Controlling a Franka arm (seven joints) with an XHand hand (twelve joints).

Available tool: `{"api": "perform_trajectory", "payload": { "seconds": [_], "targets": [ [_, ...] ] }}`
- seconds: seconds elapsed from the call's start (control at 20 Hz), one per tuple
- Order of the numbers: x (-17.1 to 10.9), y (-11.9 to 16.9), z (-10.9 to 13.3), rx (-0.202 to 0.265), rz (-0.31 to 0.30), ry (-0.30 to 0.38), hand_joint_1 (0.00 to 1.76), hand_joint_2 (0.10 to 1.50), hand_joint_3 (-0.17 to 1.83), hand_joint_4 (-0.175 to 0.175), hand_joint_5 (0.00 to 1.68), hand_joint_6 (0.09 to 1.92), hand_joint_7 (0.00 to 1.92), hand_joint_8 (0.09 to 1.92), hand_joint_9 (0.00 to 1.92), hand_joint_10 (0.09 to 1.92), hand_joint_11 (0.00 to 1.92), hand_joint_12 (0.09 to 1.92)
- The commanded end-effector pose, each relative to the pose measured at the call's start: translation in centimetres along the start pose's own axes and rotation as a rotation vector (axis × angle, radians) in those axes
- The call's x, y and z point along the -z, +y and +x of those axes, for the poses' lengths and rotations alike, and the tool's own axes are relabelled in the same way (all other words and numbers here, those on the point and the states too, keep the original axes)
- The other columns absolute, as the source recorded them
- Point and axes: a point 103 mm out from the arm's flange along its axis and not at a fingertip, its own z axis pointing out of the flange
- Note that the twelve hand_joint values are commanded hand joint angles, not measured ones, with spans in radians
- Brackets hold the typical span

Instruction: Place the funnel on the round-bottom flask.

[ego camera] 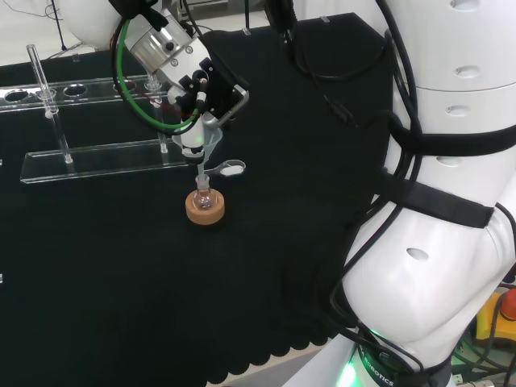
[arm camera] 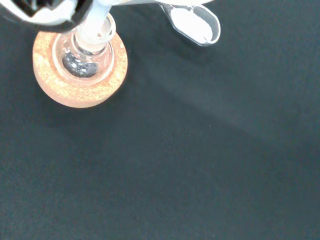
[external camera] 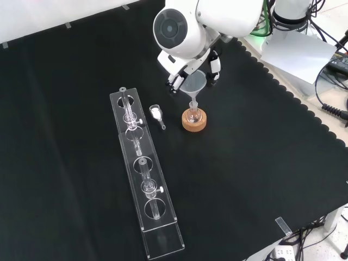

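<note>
A small round-bottom flask [ego camera: 204, 196] stands upright on a cork ring [ego camera: 205, 211] near the middle of the black cloth. The hand [ego camera: 206, 90] hangs just above it, its fingers curled round a clear funnel [ego camera: 206, 143]. In the front view the funnel's cone [external camera: 195, 82] sits between the hand's fingers [external camera: 175, 82], and its stem points straight down at the flask [external camera: 192, 113]. In the wrist view the stem [arm camera: 98, 21] reaches into the flask's neck [arm camera: 92, 44], with the cork ring [arm camera: 55, 80] around it.
A small clear scoop [external camera: 156, 113] with white powder lies on the cloth beside the cork ring [external camera: 194, 124]. A long clear rack [external camera: 144, 179] with glass tubes stretches to the left in the front view. The arm's big white links [ego camera: 439, 201] stand at the head view's right.
</note>
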Motion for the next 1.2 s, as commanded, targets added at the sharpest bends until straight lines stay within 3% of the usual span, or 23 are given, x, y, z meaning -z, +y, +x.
{"api": "perform_trajectory", "payload": {
  "seconds": [0.05,0.45,0.65,0.85,1.0,1.2],
  "targets": [
    [-0.2,0.1,0.1,-0.010,0.005,-0.007,0.93,0.68,0.74,0.017,0.84,0.70,0.92,0.51,1.33,0.09,1.06,0.97],
    [-0.6,0.4,0.8,-0.014,0.009,-0.003,0.92,0.68,0.74,0.015,0.84,0.70,0.92,0.51,1.33,0.09,1.06,0.97],
    [-0.7,0.2,1.1,-0.035,0.030,-0.019,0.84,0.65,0.72,-0.010,0.66,0.68,0.83,0.54,1.28,0.09,1.00,1.01],
    [-0.9,0.0,1.0,-0.039,0.064,-0.021,0.73,0.61,0.66,-0.030,0.40,0.37,0.52,0.62,1.09,0.09,0.79,1.16],
    [-1.2,-0.2,0.7,-0.041,0.056,-0.011,0.64,0.60,0.58,-0.038,0.31,0.13,0.31,0.65,0.97,0.09,0.70,1.23],
    [-1.3,-0.6,0.4,-0.051,0.063,-0.022,0.54,0.59,0.49,-0.042,0.25,0.09,0.18,0.64,0.91,0.09,0.66,1.25]
  ]
}}
